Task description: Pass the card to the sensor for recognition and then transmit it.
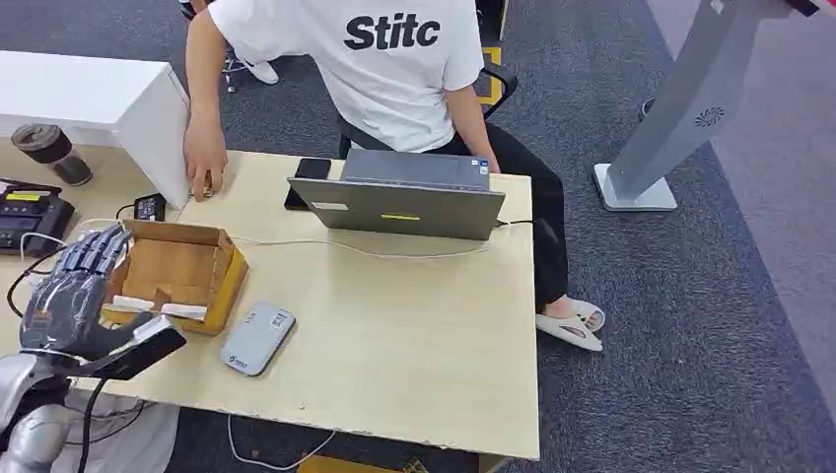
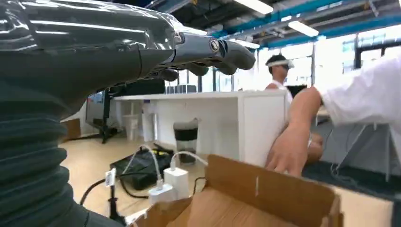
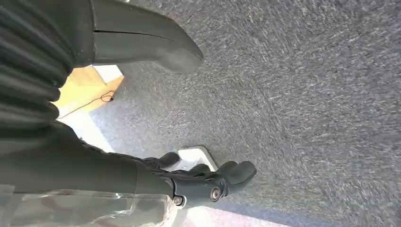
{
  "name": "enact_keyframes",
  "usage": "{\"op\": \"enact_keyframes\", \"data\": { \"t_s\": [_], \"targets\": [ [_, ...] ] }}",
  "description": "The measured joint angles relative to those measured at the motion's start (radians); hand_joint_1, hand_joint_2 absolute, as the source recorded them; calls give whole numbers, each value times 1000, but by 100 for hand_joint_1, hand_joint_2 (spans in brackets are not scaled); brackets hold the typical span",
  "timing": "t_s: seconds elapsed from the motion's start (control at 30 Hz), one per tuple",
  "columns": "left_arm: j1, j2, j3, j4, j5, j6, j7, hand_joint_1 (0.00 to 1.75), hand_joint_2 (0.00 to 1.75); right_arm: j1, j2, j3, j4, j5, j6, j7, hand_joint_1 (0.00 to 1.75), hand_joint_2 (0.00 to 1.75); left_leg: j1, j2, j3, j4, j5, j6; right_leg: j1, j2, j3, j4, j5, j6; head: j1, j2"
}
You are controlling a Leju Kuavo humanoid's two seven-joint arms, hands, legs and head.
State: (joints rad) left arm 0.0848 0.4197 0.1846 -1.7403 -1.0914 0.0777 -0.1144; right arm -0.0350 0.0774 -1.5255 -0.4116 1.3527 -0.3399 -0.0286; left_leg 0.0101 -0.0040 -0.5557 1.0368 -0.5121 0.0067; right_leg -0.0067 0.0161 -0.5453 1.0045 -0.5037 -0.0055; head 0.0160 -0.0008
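Left hand [image 1: 74, 291] hovers over the near corner of the cardboard box [image 1: 175, 268] at my left of the table [image 1: 414, 345], fingers extended and a little apart, palm down. No card is visible in the grip. A dark flat piece with a pale patch on it juts out beneath the hand toward the sensor; I cannot tell whether that is a card or part of my arm's fittings. In the left wrist view the fingers [image 2: 222, 49] reach forward over the box's far wall with nothing between them.

Pale strips lying along the box's near edge [image 1: 163, 307] may be cards; their nature is not certain from here. The sensor [image 1: 257, 338], a flat grey device with a small label, lies on the table just beside the box, on its right.

Judgement: the pick-up step is still to be done; presentation to the sensor is not yet done. The next move calls for lowering into the box, pinching one card by its edge, then carrying it across to lie flat over the sensor.

Right hand [image 3: 203, 182] hangs beside me over grey carpet, fingers extended, holding nothing.

A person [image 1: 394, 69] sits across the table behind a laptop [image 1: 404, 202], one hand resting near the box's far corner.
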Motion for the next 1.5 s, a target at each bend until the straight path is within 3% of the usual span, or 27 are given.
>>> {"op": "enact_keyframes", "data": {
  "t_s": [0.33,0.53,1.0,1.5],
  "targets": [
    [-10,77,-1,43,77,-145,11,0,175,-1,0,0,1,33,2,18,0,175,0,0,0,0,0,0,0,0,0,0,0,0,0,0],
    [-69,119,-23,97,97,-197,15,0,175,-4,-2,0,9,35,2,21,0,175,0,0,0,0,0,0,0,0,0,0,0,0,0,0],
    [-171,131,-193,193,5,-172,42,0,175,-12,-9,3,19,54,5,25,0,175,0,0,0,0,0,0,0,0,0,0,0,0,0,0],
    [-248,122,-313,283,23,-202,48,0,175,-17,-21,4,31,58,13,34,0,175,0,0,0,0,0,0,0,1,0,0,0,0,0,0]
  ]
}}
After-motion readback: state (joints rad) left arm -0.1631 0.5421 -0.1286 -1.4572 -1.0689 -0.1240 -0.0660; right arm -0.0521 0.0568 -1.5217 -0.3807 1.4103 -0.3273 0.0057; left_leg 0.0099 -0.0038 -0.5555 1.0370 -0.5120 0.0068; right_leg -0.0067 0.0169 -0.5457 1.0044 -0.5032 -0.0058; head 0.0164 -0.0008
